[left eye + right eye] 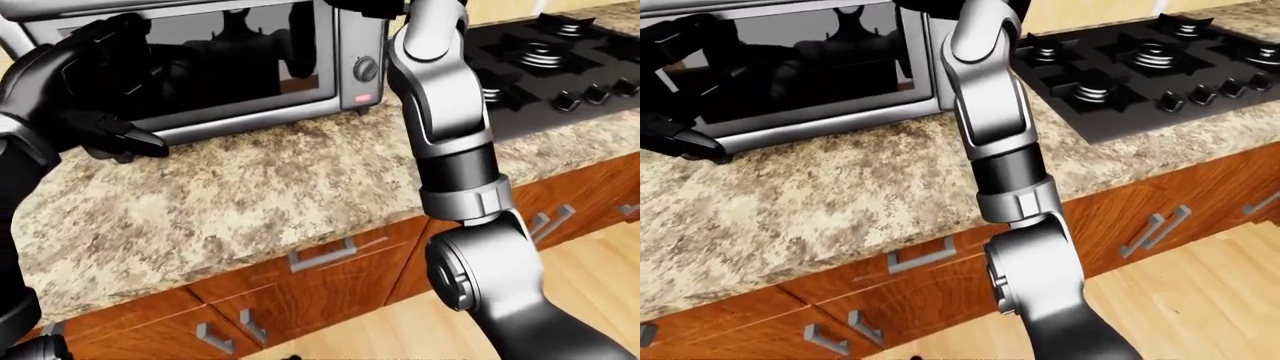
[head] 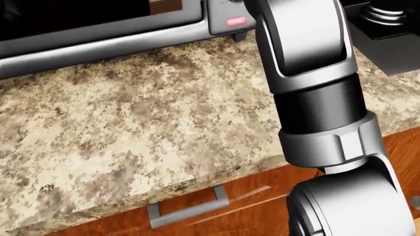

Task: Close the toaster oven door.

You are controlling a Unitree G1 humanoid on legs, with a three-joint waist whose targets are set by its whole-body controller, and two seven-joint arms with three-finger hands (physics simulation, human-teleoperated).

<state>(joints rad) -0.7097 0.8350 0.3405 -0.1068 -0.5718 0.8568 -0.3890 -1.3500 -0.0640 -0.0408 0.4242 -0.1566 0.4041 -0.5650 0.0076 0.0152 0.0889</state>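
Toaster oven door [image 1: 200,56] upright, left hand [image 1: 85,90] fingers released beside it, right hand hidden (grip unknowable)

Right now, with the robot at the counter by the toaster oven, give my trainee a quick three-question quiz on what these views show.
1. True or false: the toaster oven door stands upright against the oven.
2. In the left-eye view, what lies to the right of the toaster oven on the granite counter? A) a sink B) a black gas cooktop C) a fridge
3. Which hand shows at the oven's left end, fingers spread?

Key
1. True.
2. B.
3. The left hand; the right hand is out of sight past the top edge, only the right arm shows.
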